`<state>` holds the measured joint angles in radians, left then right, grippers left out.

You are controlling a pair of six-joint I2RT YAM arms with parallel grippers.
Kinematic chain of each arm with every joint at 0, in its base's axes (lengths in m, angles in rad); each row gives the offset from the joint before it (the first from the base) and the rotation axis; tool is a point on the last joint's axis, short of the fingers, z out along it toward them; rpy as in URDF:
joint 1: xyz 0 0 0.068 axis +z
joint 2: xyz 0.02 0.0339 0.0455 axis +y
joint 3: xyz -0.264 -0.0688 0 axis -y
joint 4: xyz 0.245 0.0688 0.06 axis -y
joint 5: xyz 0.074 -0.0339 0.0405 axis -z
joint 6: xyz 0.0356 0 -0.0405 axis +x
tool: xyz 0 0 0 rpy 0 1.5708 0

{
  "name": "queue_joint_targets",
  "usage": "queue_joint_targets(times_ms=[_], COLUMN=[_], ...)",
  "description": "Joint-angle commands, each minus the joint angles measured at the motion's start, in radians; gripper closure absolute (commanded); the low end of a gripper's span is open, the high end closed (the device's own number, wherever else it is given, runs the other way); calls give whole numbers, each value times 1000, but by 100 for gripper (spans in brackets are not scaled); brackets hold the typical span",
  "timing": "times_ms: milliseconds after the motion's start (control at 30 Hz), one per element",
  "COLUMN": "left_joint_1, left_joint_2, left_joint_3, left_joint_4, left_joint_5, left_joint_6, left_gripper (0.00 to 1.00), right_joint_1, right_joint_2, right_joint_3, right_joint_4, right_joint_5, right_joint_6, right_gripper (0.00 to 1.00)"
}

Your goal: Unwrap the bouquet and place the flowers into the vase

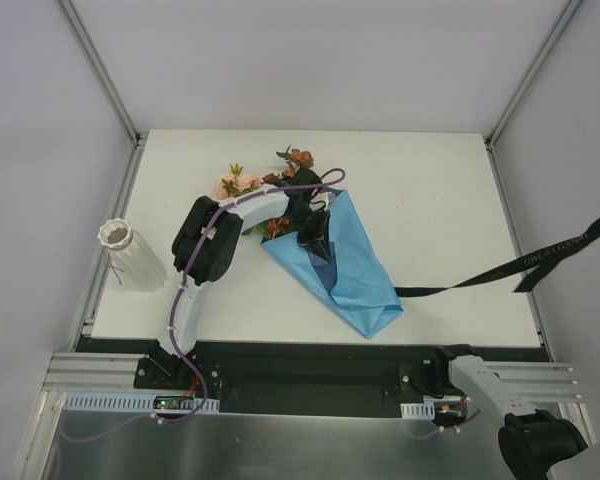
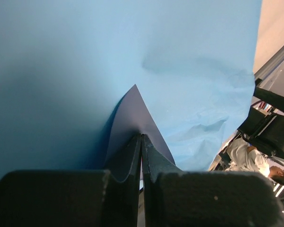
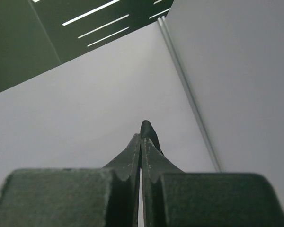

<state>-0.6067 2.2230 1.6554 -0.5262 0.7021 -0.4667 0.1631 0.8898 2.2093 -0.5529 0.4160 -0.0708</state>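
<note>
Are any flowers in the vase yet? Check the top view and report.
No, the vase shows no stems in it, while the flowers lie by the blue paper.

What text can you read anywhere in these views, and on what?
Pale lettering runs along the black ribbon, but it is too small to read.
No print shows on the blue paper or the vase.
Nothing else carries readable text.
</note>
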Motion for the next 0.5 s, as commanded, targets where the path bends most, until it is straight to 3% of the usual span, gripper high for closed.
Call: queue_joint_targets(times_ms=[0,267,467], left_joint_1=[12,15,15], left_joint_2=[-92,-233,-348], left_joint_3=[73,141,132], left_joint_4=[-43,-70,-81], left_joint_5=[13,34,42], left_joint_6=[11,-10,0], left_gripper=[100,89,81], right_joint_1=[26,36,44], right_joint_2=[34,234,351], right_joint_3=[-31,110,245], right_joint_4=[152,284,525], right_joint_5=[138,202,202], right_joint_6=[-161,-346,-527], right_gripper=[99,99,99])
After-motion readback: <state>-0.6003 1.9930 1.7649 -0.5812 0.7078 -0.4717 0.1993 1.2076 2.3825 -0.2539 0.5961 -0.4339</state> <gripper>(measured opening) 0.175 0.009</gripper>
